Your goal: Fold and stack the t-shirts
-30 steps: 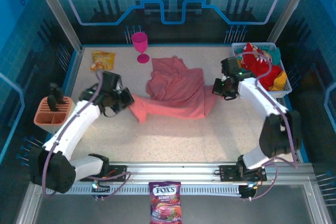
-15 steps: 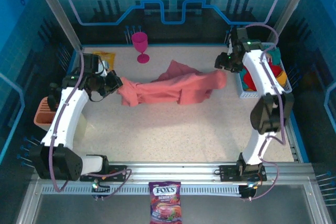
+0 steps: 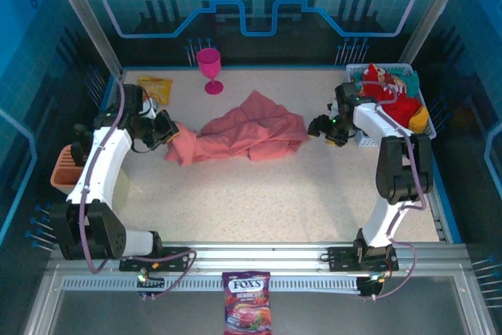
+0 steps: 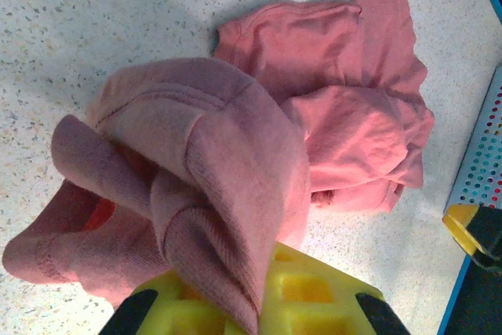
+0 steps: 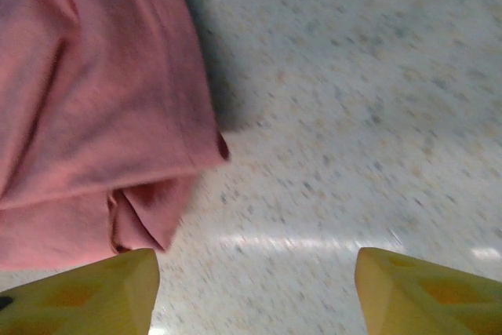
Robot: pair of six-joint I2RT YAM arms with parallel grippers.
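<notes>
A salmon-pink t-shirt [image 3: 247, 132] lies crumpled across the middle of the table. My left gripper [image 3: 166, 134] is shut on its left end, and the cloth [image 4: 227, 186] bunches up out of the yellow jaws in the left wrist view. My right gripper [image 3: 323, 129] stands open just right of the shirt, nothing between its fingers. The shirt's edge [image 5: 94, 115] lies to the left of its yellow fingertips [image 5: 86, 292] in the right wrist view. A red t-shirt [image 3: 388, 100] with white print sits in the white basket [image 3: 362, 140] at the back right.
A magenta goblet [image 3: 209, 70] stands at the back, and an orange-yellow snack packet [image 3: 154, 86] lies at the back left. An orange holder [image 3: 69, 170] sits at the left edge. A candy bag [image 3: 247, 311] lies in front of the rail.
The right gripper let go of the pink shirt and dropped toward the table beside it. The stretched shirt fell into a crumpled heap. My left gripper kept its hold and shifted slightly.
</notes>
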